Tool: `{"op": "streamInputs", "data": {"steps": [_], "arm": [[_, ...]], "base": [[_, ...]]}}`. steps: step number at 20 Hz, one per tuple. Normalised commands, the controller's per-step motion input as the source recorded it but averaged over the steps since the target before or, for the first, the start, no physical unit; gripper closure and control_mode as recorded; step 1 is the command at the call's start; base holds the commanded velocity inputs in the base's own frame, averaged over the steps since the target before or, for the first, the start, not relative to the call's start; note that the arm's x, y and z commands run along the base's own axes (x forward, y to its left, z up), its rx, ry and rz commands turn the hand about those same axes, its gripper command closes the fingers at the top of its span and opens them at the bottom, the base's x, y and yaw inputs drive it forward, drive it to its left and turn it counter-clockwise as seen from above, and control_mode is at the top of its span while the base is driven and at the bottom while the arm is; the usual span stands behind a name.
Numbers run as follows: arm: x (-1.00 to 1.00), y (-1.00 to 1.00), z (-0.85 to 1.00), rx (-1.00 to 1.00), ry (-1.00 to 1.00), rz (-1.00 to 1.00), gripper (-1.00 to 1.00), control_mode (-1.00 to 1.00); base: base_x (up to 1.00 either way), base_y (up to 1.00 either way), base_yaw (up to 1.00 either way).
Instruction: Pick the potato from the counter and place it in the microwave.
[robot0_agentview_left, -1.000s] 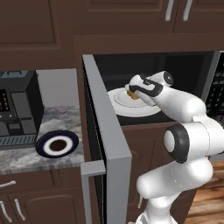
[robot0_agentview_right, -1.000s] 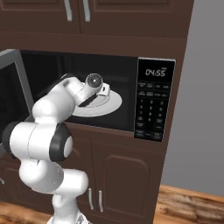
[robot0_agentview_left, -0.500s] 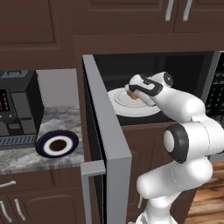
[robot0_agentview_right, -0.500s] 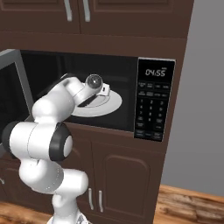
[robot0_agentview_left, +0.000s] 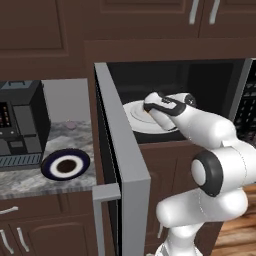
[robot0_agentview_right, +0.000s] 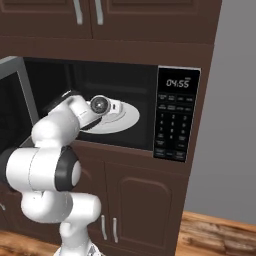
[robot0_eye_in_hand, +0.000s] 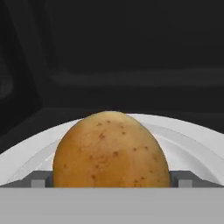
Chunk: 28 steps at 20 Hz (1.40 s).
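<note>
The golden-brown potato (robot0_eye_in_hand: 111, 151) sits low over the white plate (robot0_eye_in_hand: 192, 140) inside the black microwave (robot0_agentview_left: 200, 85). My gripper (robot0_eye_in_hand: 111, 179) is shut on it, one fingertip pressed to each side. From the left base view my gripper (robot0_agentview_left: 150, 106) reaches in over the plate (robot0_agentview_left: 137, 117) from the right. The right base view has my forearm across the plate (robot0_agentview_right: 125, 117), beside the keypad panel (robot0_agentview_right: 175, 120). I cannot tell whether the potato touches the plate.
The microwave's grey door (robot0_agentview_left: 117, 160) stands open toward me, left of my arm. Left of it, the grey marbled counter (robot0_agentview_left: 30, 180) carries a black coffee machine (robot0_agentview_left: 20, 122) and a dark blue-rimmed plate (robot0_agentview_left: 65, 165). Dark cabinets hang above.
Hardly anything: my hand stays in the microwave with the potato over the plate, perhaps slightly lower.
</note>
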Motion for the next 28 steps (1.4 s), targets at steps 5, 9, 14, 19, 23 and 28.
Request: {"op": "streamInputs", "data": {"steps": [5, 9, 14, 19, 23, 28], "arm": [[-0.37, -0.01, -0.64, -0.19, 0.08, -0.07, -1.00, -1.00], [-0.17, -0.23, -0.48, -0.18, 0.19, -0.13, -1.00, -1.00], [0.00, -0.01, 0.33, -0.02, 0.03, -0.09, -1.00, -1.00], [-0.55, -0.04, 0.36, 0.00, 0.00, -0.10, -1.00, -1.00], [-0.86, -0.11, 0.79, 0.04, 0.00, -0.07, -1.00, -1.00], [-1.00, -0.26, 0.81, 0.10, 0.04, -0.01, -1.00, -1.00]], "base": [[0.00, 0.00, 0.00], [0.00, 0.00, 0.00], [0.00, 0.00, 0.00], [0.00, 0.00, 0.00], [0.00, 0.00, 0.00], [0.00, 0.00, 0.00]]}}
